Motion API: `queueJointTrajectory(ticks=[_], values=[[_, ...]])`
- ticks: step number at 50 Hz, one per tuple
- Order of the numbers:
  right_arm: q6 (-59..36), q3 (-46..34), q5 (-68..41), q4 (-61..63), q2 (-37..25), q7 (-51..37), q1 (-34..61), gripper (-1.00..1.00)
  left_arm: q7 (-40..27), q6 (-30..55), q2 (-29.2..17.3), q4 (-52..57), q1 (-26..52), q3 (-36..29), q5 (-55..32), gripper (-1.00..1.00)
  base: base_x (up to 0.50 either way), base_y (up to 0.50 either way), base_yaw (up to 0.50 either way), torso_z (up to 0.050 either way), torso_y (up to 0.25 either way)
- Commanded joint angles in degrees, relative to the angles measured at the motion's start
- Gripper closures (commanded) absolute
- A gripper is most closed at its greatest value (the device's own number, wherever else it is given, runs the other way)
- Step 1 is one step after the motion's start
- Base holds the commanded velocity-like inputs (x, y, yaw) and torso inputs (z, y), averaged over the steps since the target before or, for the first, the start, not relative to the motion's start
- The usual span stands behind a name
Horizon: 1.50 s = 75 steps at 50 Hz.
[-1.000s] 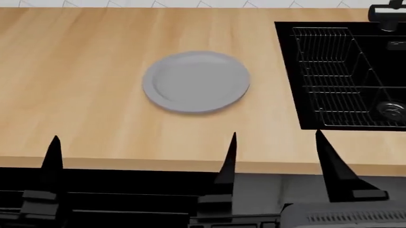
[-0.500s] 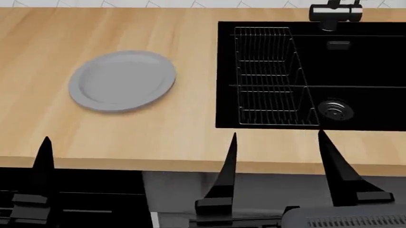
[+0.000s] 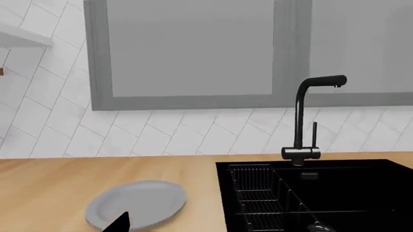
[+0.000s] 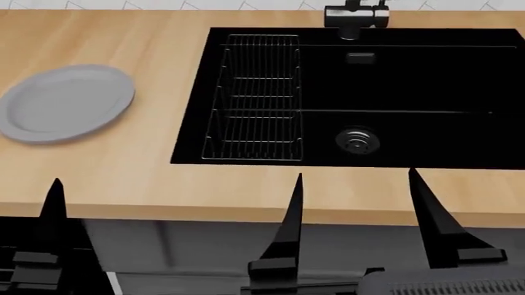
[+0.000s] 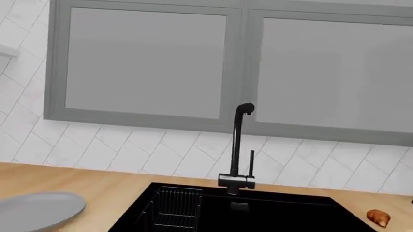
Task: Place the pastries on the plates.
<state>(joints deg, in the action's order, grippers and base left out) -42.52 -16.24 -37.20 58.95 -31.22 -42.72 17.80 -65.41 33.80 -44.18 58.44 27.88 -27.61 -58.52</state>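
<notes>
The grey plate [image 4: 66, 103] lies empty on the wooden counter [image 4: 123, 166], left of the black sink; it also shows in the left wrist view [image 3: 137, 210] and the right wrist view [image 5: 38, 210]. One croissant [image 5: 378, 217] lies on the counter to the right of the sink, seen only in the right wrist view. The other croissant and the blue plate are out of view. My right gripper [image 4: 361, 190] is open and empty at the counter's front edge before the sink. Of my left gripper only one finger [image 4: 54, 206] shows; its tip [image 3: 119, 223] sits far off centre, so it is open and empty.
A black sink [image 4: 410, 86] holds a wire rack [image 4: 256, 98] and a drain [image 4: 357, 140]. A black faucet [image 4: 355, 17] stands behind it. A tiled wall and window [image 5: 226, 72] back the counter.
The head view has swung right: the grey plate slid from the middle to the far left, and the sink now fills the centre. Both grippers keep their places in the frame.
</notes>
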Motion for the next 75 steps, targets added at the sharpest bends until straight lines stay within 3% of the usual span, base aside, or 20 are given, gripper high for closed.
queueJointTrajectory(ticks=[1, 75], values=[[0.5, -1.2, -0.9, 0.2, -1.4, -1.7, 0.6, -1.00, -0.6, -0.9, -0.6, 0.0, 0.3, -0.8, 0.0, -1.00, 0.00, -0.50, 0.00, 0.000, 0.000], [4.7, -8.3, -5.1, -0.1, -7.6, -9.7, 5.7, -1.00, -3.8, -3.0, -2.8, 0.1, 3.9, -5.3, -1.7, -1.00, 0.00, -0.50, 0.00, 0.000, 0.000]])
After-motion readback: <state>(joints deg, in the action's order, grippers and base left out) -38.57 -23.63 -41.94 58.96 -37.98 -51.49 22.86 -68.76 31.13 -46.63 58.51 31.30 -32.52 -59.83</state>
